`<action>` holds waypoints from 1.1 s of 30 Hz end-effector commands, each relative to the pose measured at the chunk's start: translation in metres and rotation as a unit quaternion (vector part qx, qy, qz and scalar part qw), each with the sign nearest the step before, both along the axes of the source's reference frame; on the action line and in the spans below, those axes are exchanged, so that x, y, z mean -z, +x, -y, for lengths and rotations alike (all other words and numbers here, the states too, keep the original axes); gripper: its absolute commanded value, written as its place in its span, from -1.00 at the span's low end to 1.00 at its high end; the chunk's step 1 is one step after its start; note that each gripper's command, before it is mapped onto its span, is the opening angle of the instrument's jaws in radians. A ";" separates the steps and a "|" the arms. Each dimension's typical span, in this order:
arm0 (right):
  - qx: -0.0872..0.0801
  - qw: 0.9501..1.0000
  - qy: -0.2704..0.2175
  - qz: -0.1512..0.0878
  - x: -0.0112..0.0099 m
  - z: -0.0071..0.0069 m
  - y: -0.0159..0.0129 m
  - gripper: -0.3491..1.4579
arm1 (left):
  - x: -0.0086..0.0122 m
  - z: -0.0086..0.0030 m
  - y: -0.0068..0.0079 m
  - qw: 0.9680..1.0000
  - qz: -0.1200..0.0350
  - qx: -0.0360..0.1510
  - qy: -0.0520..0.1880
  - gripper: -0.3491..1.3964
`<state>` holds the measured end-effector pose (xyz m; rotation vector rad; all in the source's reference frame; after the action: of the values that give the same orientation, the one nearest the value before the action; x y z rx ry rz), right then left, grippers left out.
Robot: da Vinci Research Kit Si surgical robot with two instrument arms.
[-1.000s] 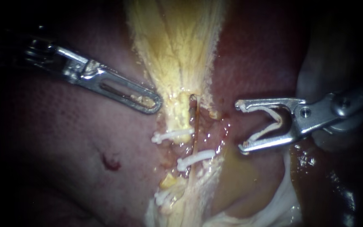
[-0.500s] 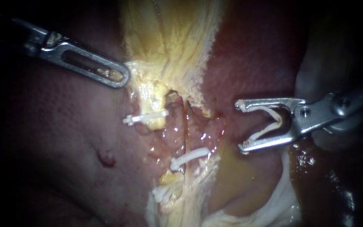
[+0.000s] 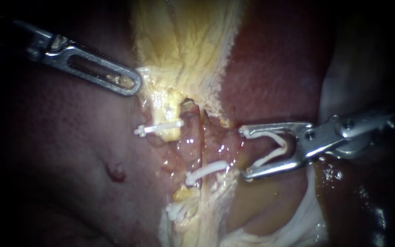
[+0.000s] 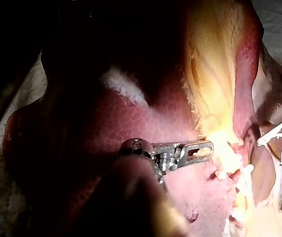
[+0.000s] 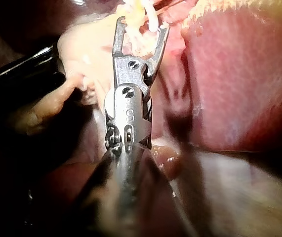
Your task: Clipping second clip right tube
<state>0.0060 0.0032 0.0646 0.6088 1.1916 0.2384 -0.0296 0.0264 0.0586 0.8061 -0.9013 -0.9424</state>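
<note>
Two wide-spread jaws end my right instrument (image 3: 244,153), nearest the camera. Between them sits a white loaded clip (image 3: 270,155), its open V touching both jaws (so they hold it, though they stand far apart). Just past the jaw tips lies the right tube (image 3: 202,137), thin and brownish, running lengthwise down the wet bed; it is near the tips but not between them. One white clip (image 3: 206,170) already crosses this tube lower down, close beside the lower jaw tip. Beyond it the thicker, yellow left tube (image 3: 168,114) bears its own crossing clip (image 3: 158,128). Farthest off, my left instrument (image 3: 131,84) comes in from the left. Its jaws are closed on the edge of the pale yellow tissue (image 3: 184,41), which fans upward between areas of dark red liver (image 3: 275,68).
</note>
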 end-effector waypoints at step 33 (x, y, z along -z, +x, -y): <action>-0.016 0.994 0.109 0.016 -0.0077 0.0018 0.0072 -0.07 | 0.0000 0.0000 -0.0001 1.000 0.000 0.000 0.000 -1.00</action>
<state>0.0134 0.0014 0.0724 0.7825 1.1598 0.4092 -0.0297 0.0265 0.0586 0.8061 -0.9016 -0.9415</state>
